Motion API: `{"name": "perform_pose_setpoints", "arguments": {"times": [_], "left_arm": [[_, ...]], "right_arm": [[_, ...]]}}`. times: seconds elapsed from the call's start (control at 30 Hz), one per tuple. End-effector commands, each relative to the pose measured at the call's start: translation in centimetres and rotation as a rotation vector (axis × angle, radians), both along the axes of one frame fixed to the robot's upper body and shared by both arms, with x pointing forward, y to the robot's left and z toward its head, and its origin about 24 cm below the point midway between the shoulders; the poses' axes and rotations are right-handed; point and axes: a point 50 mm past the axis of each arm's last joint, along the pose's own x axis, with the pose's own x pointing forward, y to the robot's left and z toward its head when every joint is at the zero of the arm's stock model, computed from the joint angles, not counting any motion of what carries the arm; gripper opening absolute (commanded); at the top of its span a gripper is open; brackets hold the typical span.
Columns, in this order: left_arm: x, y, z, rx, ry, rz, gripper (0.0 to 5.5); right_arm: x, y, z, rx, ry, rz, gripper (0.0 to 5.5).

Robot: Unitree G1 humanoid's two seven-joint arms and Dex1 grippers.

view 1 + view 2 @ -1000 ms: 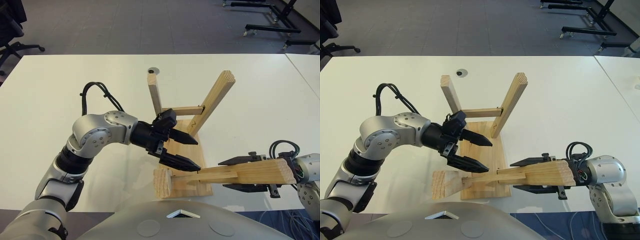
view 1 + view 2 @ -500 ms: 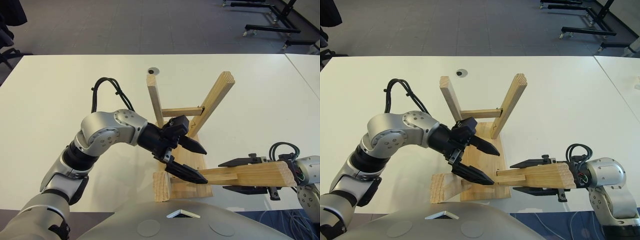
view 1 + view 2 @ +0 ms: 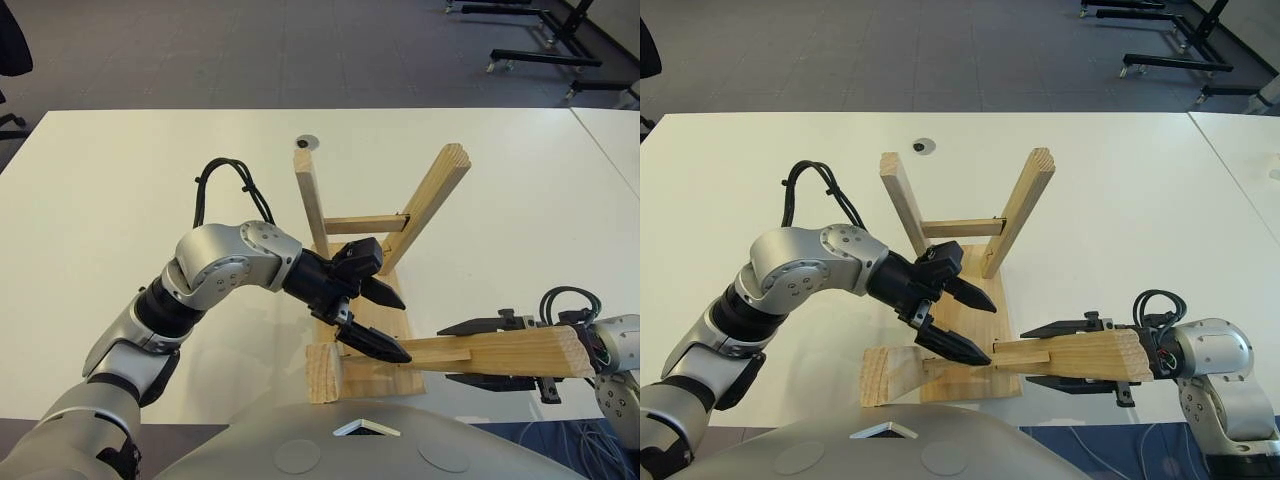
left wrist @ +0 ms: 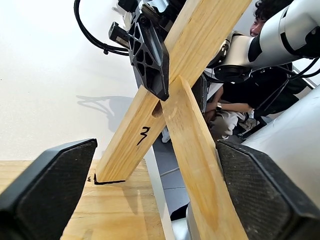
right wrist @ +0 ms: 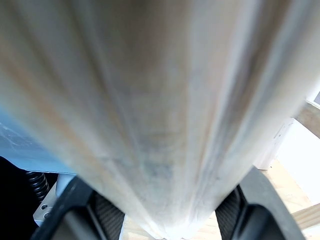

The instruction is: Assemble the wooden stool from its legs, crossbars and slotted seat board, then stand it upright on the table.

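The slotted seat board lies flat on the white table. At its far end two legs stand up, joined by a crossbar. At the near end my right gripper is shut on a third leg, held at a slant. A crossbar runs from that leg to a fourth leg at the board's near left corner. My left gripper hangs open over the near end, its lower fingertip at that crossbar. In the left wrist view the pads flank the leg marked 3.
A small round grey disc sits on the table behind the stool. A second table adjoins at the right. The table's front edge runs just below the held leg. Wheeled frames stand on the floor beyond.
My left arm has moved slightly, bringing its open gripper a little lower over the board's near end. The right gripper has kept hold of the leg, shifting only slightly.
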Motion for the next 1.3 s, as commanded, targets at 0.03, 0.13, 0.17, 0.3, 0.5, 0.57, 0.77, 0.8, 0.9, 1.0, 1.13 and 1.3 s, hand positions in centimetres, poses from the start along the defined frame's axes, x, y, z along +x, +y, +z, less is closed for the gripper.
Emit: {"name": "perform_pose_setpoints", "arguments": {"times": [0.03,0.13,0.17,0.3,0.5,0.57,0.77,0.8,0.9,1.0,1.13,1.3], "left_arm": [[0.3,0.9,-1.8,0.154,-0.023,0.056,4.35],[0.2,0.9,-2.2,0.183,-0.023,0.064,4.35],[0.2,0.9,-2.3,0.192,-0.019,0.068,4.35],[0.4,1.1,-2.9,0.225,-0.014,0.087,4.35],[0.5,0.8,-3.7,0.244,-0.024,0.117,4.35],[0.5,0.7,-3.9,0.246,-0.032,0.131,4.35],[0.7,0.6,-4.1,0.241,-0.038,0.148,4.35],[0.7,0.7,-4.0,0.239,-0.041,0.149,4.35],[1.0,0.9,-3.9,0.235,-0.049,0.156,4.35],[1.2,1.0,-3.9,0.234,-0.05,0.167,4.35],[1.4,0.9,-4.1,0.231,-0.049,0.175,4.35],[1.7,0.8,-4.3,0.224,-0.06,0.188,4.35]], "right_arm": [[-0.4,0.2,-0.2,-0.033,0.01,0.036,2.05],[-0.5,0.2,-0.3,-0.034,0.009,0.037,2.05],[-0.5,0.2,-0.3,-0.033,0.009,0.037,2.05],[-0.6,0.3,-0.3,-0.034,0.006,0.042,2.05],[-1.1,0.6,-0.5,-0.044,-0.001,0.069,2.05],[-1.2,0.6,-0.6,-0.047,-0.005,0.076,2.05],[-1.7,0.5,-1.0,-0.071,0.004,0.092,2.05],[-1.6,0.4,-1.3,-0.085,0.023,0.084,2.05],[-0.7,0.0,-2.5,-0.128,0.05,0.064,2.05],[-0.4,-0.2,-3.2,-0.152,0.067,0.067,2.06],[-0.4,-0.3,-3.4,-0.165,0.064,0.084,2.06],[-0.8,-0.4,-3.3,-0.163,0.044,0.105,2.06]]}}
